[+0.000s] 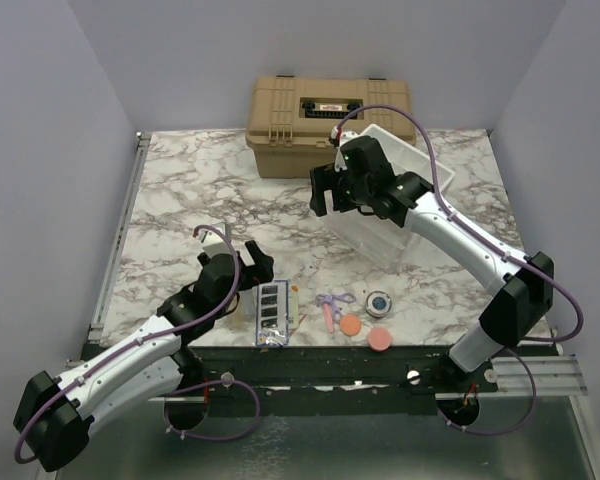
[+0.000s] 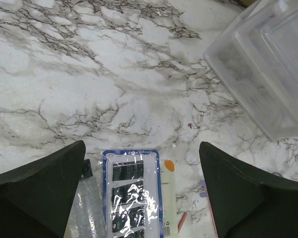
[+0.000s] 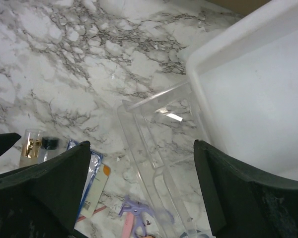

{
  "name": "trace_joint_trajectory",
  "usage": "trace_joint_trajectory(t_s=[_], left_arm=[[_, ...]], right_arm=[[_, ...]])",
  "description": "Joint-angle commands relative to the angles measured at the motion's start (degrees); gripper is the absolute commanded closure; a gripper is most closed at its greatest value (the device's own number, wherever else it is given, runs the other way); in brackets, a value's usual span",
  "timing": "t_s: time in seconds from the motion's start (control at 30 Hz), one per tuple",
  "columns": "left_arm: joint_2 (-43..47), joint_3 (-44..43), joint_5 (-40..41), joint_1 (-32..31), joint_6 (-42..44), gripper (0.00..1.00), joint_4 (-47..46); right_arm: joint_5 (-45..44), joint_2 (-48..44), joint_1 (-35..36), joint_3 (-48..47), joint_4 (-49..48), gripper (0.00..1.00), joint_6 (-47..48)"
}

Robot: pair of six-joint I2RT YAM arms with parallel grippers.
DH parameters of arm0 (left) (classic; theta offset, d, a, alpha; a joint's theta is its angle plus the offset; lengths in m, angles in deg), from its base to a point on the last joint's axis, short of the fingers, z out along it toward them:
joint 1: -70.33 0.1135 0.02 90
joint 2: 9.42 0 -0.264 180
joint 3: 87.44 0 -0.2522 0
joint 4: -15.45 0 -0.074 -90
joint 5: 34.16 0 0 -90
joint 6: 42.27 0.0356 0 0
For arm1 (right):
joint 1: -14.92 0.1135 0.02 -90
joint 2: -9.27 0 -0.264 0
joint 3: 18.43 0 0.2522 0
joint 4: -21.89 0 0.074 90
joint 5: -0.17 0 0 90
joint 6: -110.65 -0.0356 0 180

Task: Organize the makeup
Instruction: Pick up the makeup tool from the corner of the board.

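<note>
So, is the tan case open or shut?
Shut: the tan case has its lid down flat on the body, handle on top. Latches too small to judge.

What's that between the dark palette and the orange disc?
Top view: a slim pale packet, then the pink tube and purple curler, between palette and disc.

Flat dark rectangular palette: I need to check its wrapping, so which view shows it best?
Left wrist: the flat dark rectangular palette sits close, its lower end cropped. Top external shows it whole but small; right wrist, only a corner.
</note>
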Motion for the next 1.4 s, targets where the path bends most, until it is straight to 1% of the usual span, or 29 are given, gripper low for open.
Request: trace_joint_trajectory(t_s=[0.0,0.1,0.2,0.27,0.33,0.4,0.47,0.57,0.67,0.73,0.83,0.93,1.03,1.13,1.3,1.37], left_arm=[[-0.7,-2.0,0.5,0.4,0.4,0.01,0.7],[-4.1,-3.3,-1.0,0.7,0.4,0.01,1.4],[-7.0,-4.3,-1.8,0.8,-0.3,0.01,1.6],[-7.9,-4.7,-1.6,1.2,-0.7,0.01,1.6],[-7.7,-4.8,-0.9,1.6,-1.0,0.01,1.6],[-6.7,-4.7,0.0,2.2,-1.4,0.01,1.6],[-5.4,-4.7,-0.1,3.4,-1.1,0.01,1.8],[-3.9,-4.8,-0.4,5.2,-0.5,0.01,3.2],[-2.7,-4.8,0.2,7.0,-0.4,0.01,5.1],[-1.9,-4.9,0.9,8.2,-0.3,0.01,6.2],[-0.4,-5.2,1.7,10.1,-0.2,0.01,7.9],[1.4,-5.3,1.9,11.3,-0.2,0.01,8.6],[3.2,-4.7,2.2,11.5,-0.4,0.01,8.8],[4.6,-4.2,2.3,11.6,-1.0,0.01,8.7],[5.3,-3.6,1.5,11.7,-1.4,0.01,8.9],[5.2,-3.4,1.3,11.7,-1.7,0.01,8.8]], right_arm=[[-8.3,2.9,-3.4,-0.7,1.3,0.09,0.3],[-2.2,2.1,-3.5,-0.8,0.1,0.09,2.3],[6.3,-0.6,-3.4,-0.5,-1.4,0.09,3.9],[10.4,-2.8,-3.4,-0.8,-1.4,0.10,4.4],[14.5,-5.7,-3.4,0.2,-2.3,0.13,4.9],[19.4,-9.0,-3.2,2.5,-3.2,0.19,4.9],[21.2,-12.0,-2.1,6.3,-3.5,0.22,4.7],[20.0,-15.6,1.8,12.0,-1.8,0.25,5.9],[15.4,-16.9,8.6,16.3,0.7,0.25,6.5],[14.1,-17.7,11.9,20.2,0.2,0.24,6.8],[11.5,-19.1,14.5,26.2,-1.5,0.23,7.4],[10.8,-21.6,16.7,31.5,-5.3,0.21,13.0],[10.2,-24.5,17.3,38.3,-12.7,0.20,19.2],[12.9,-26.7,17.4,44.0,-18.8,0.19,27.5],[14.3,-27.4,17.4,47.9,-23.0,0.18,37.1],[15.0,-26.4,17.4,47.5,-22.3,0.17,40.5]])
